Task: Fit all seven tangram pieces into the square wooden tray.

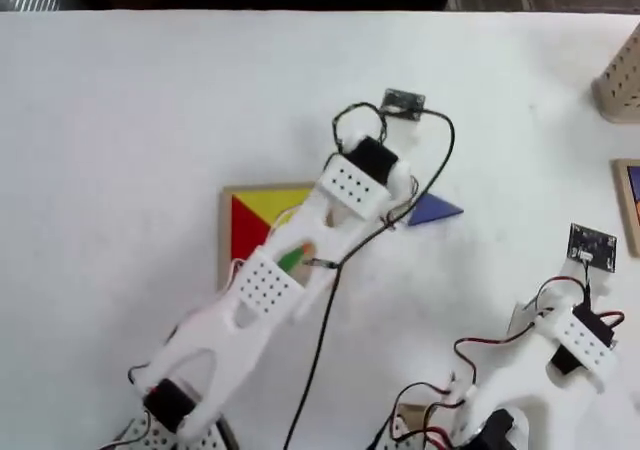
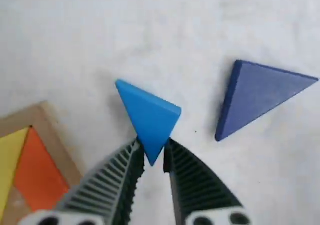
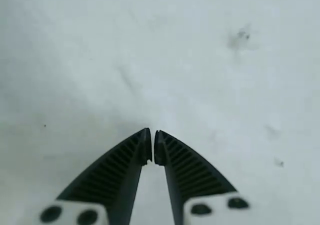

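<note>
The left gripper [image 2: 152, 157] pinches the blue triangle [image 2: 149, 116] by one corner, just beside the tray [image 2: 52, 132], likely so it can carry it in. A dark triangle [image 2: 257, 97] waits nearby on the counter [image 2: 150, 30]. The right gripper [image 3: 152, 147] is pressed together, holding nothing.

The left arm [image 1: 262, 288] covers most of the wooden tray [image 1: 226, 238]. Just beyond the left gripper [image 2: 152, 150], the dark blue triangle [image 1: 440, 209] is partly covered by it. The near tip of the light blue triangle [image 2: 149, 116] shows between the fingers [image 2: 192, 180]; beside them the tray is cut off
</note>
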